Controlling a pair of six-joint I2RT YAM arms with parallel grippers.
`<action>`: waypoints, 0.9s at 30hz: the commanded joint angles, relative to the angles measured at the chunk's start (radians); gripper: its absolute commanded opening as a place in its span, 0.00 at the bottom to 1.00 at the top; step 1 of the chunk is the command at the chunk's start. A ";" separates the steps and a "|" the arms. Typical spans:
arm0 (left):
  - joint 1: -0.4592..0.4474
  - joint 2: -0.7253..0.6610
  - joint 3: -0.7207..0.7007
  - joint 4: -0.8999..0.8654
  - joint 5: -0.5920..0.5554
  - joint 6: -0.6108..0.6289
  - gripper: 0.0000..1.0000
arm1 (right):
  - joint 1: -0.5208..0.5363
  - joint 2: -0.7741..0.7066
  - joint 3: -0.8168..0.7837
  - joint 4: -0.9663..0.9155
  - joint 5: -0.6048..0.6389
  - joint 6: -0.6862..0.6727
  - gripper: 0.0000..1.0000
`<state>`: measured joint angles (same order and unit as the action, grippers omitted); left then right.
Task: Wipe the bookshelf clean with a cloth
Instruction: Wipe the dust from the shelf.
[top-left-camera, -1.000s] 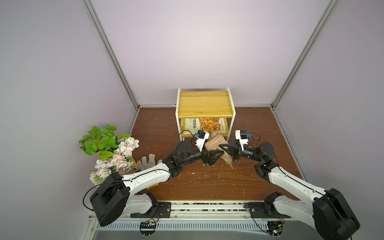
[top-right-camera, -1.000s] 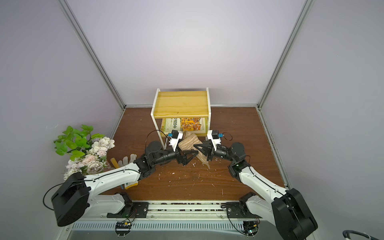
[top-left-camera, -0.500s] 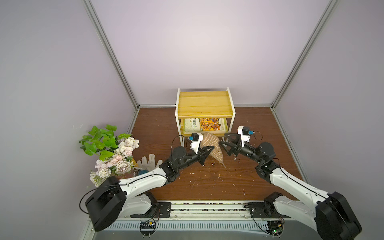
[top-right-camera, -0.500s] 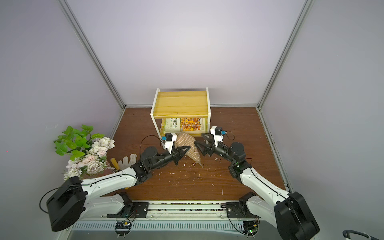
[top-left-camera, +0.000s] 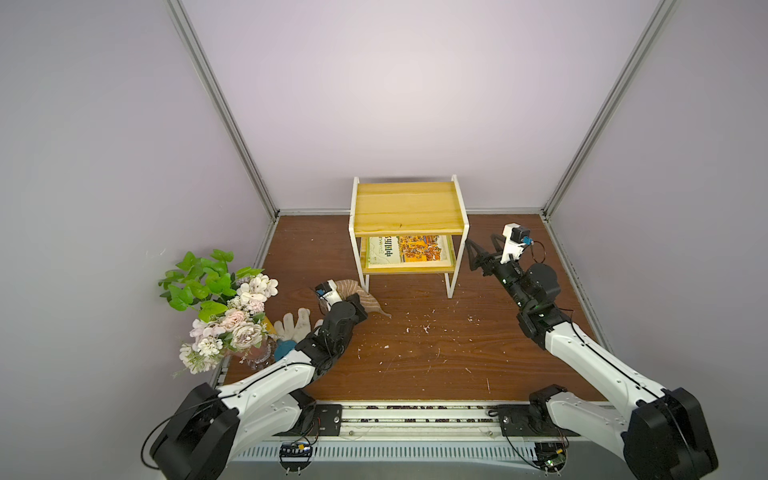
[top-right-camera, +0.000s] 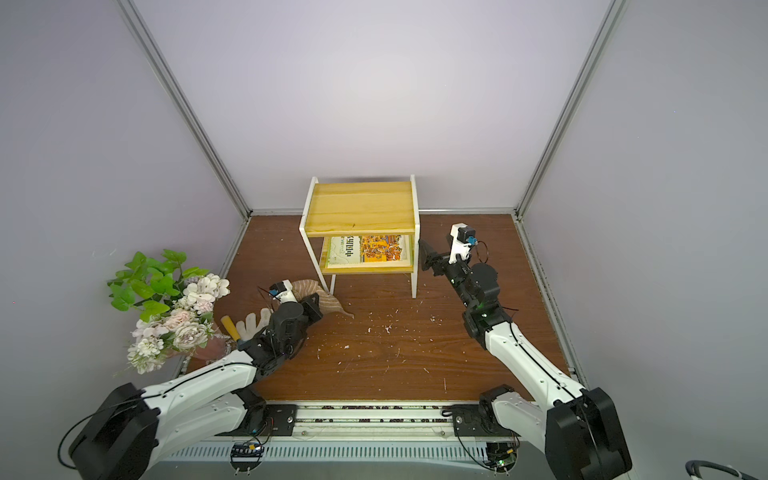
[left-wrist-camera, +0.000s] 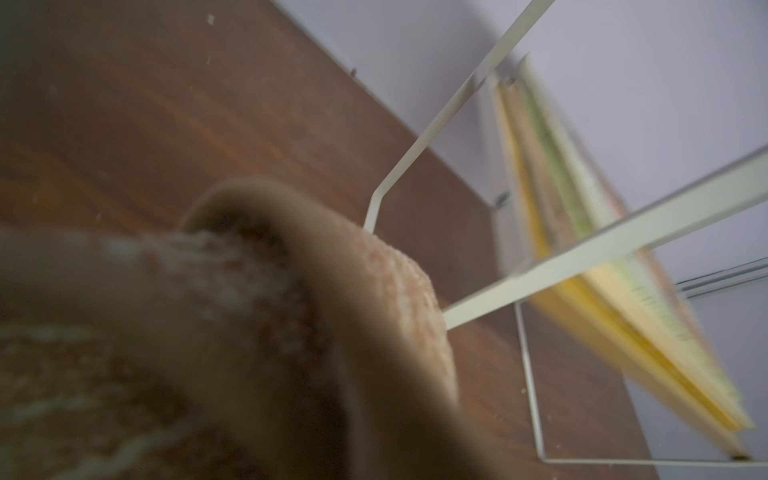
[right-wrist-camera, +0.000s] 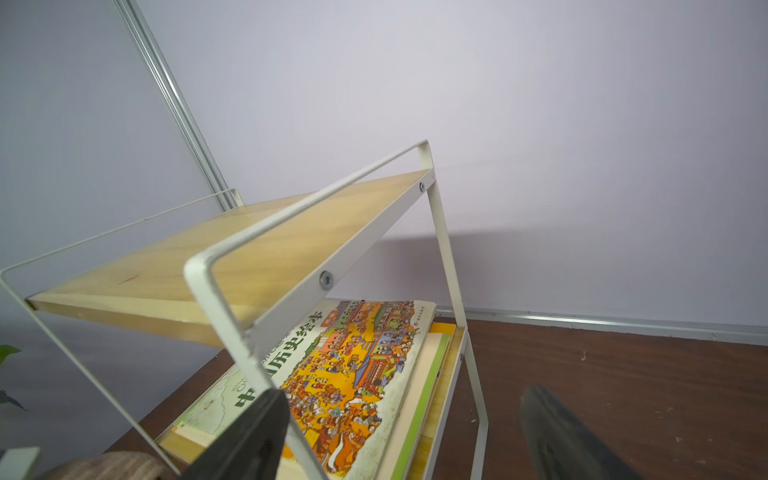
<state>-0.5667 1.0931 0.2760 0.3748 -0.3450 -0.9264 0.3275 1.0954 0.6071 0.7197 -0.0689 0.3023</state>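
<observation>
The bookshelf (top-left-camera: 407, 208) (top-right-camera: 361, 208) stands at the back middle of the brown table, with yellow boards and a thin white frame. The tan striped cloth (top-left-camera: 374, 306) (top-right-camera: 330, 304) hangs by the shelf's front left leg. My left gripper (top-left-camera: 360, 302) is shut on the cloth; in the left wrist view the cloth (left-wrist-camera: 374, 291) covers the jaws, with a shelf leg (left-wrist-camera: 582, 257) beyond. Beside the shelf's right side my right gripper (top-left-camera: 471, 253) (right-wrist-camera: 403, 397) stands open and holds nothing. In the right wrist view it faces the top board (right-wrist-camera: 208, 266).
Picture books (top-left-camera: 409, 249) (right-wrist-camera: 345, 365) lie on the lower board. A flower bouquet (top-left-camera: 220, 307) stands at the left edge, with a white glove (top-left-camera: 295, 324) next to my left arm. White crumbs (top-left-camera: 415, 328) dot the table in front of the shelf. Walls close three sides.
My left gripper closed on the cloth and carried it left to the shelf's front left leg. My right gripper let go, opened, and moved back right beside the shelf.
</observation>
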 joint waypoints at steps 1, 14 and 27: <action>0.111 0.111 0.036 0.072 0.231 0.010 0.00 | 0.002 0.022 -0.038 0.140 0.020 0.005 0.92; 0.095 0.037 -0.038 -0.008 0.090 -0.077 0.00 | 0.002 0.061 -0.049 0.161 -0.056 0.029 0.99; 0.420 0.153 0.331 -0.220 0.716 0.232 0.00 | 0.003 0.063 -0.007 0.095 -0.054 0.046 0.99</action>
<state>-0.1413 1.2354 0.6434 0.2192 0.2043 -0.7620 0.3290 1.1713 0.5701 0.7971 -0.1230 0.3248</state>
